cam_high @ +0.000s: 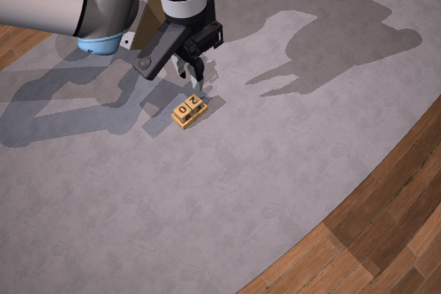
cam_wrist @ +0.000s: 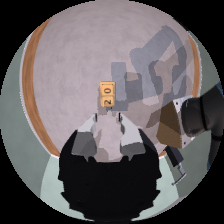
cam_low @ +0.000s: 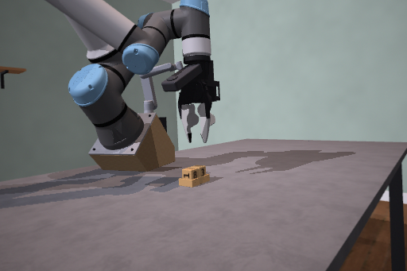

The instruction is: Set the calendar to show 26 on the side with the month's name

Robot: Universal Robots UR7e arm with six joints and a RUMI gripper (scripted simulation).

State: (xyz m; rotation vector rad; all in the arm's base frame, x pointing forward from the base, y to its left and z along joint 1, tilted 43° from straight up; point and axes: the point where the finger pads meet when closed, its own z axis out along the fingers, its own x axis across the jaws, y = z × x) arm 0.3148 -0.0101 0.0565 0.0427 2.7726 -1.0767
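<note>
Gripper (cam_low: 197,139) hangs above table (cam_low: 278,212), jaws narrowed to partial gap, nothing between them; likely pre-set to cube width for a descent.

Tray (cam_high: 189,121) with both cubes seated flat lies at 6 o'clock of gripper in top view, well below fingertips (cam_low: 189,137).

Cube tops read 0 (cam_high: 182,109) and 2 (cam_high: 194,101).

Exterior-view side shows 8 and 3.

Month-name side not legible.

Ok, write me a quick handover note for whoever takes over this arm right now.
Hand: partly closed, holding nothing, hanging above the table, short of the calendar.
Calendar: both cubes sit in the wooden tray on the grey table. Their top faces read 2 and 0; the exterior view shows 8 and 3 on one side.
Done: nothing visible yet.
Left: regrip and turn the cubes so the month side shows 26 upright, both flat in the tray.
</note>
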